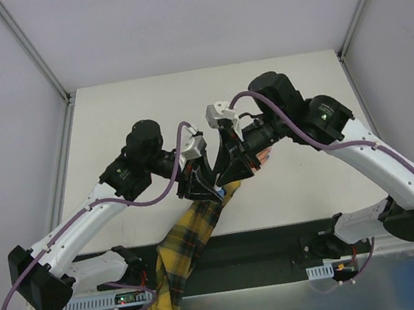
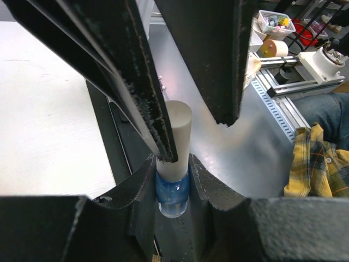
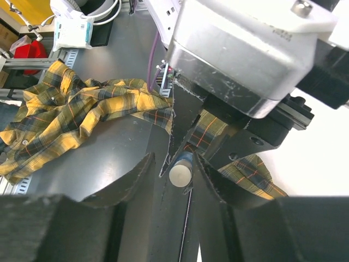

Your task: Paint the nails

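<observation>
A small blue polish bottle [image 2: 172, 188] with a white cylindrical cap [image 2: 177, 136] stands between the pads of my left gripper [image 2: 172, 164], which is shut on it. My right gripper [image 3: 173, 164] is open around the cap [image 3: 180, 173]; one finger touches it and the other stands apart. In the top view both grippers, left [image 1: 211, 186] and right [image 1: 230, 173], meet above the end of the yellow plaid sleeve [image 1: 181, 239]. A sliver of the peach hand [image 1: 264, 161] shows beside the right gripper. The nails are hidden under the grippers.
The sleeve [image 3: 71, 114] trails off the white table [image 1: 206, 99] over the dark near edge [image 1: 269, 240] onto a grey metal surface [image 2: 245, 142]. A tape roll [image 2: 275, 48] and a parts box [image 2: 275, 22] lie beyond it. Frame posts flank the table.
</observation>
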Available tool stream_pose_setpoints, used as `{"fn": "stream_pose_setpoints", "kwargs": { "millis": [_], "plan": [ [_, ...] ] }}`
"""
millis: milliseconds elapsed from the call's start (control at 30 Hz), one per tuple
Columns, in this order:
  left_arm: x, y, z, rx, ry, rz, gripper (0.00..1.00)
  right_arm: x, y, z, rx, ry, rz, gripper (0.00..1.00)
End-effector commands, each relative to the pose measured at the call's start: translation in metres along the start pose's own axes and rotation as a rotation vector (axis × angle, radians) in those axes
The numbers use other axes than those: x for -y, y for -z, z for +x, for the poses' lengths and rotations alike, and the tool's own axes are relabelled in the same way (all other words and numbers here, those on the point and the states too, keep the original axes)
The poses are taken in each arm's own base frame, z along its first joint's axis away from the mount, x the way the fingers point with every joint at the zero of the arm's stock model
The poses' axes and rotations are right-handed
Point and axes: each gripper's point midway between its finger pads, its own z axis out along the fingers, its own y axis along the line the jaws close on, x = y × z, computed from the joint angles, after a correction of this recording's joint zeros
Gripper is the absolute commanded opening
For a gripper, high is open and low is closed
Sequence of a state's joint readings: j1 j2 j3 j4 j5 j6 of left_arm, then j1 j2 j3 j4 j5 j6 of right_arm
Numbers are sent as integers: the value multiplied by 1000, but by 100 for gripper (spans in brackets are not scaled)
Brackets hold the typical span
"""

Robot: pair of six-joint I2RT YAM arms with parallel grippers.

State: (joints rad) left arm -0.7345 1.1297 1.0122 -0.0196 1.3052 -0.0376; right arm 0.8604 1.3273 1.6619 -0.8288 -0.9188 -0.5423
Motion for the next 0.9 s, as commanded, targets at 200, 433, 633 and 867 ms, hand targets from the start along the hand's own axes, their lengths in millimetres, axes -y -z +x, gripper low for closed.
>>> {"fn": "stream_pose_setpoints", "kwargs": {
  "millis": [200,433,633,867],
  "plan": [
    [7,1,-22,32,-140,-27,0,-10,4,7,0,20,-30,18],
    [-18,9,-29,61,-155,-217,0,-1,3,12,-18,-57,32,0],
    [-71,38,-38,89,-178,-571,0,45,17,23,-29,-211,376,0],
    [-125,93,-31,81,-145,-1013,0,69,4,30,58,-647,859,0]
  ]
}}
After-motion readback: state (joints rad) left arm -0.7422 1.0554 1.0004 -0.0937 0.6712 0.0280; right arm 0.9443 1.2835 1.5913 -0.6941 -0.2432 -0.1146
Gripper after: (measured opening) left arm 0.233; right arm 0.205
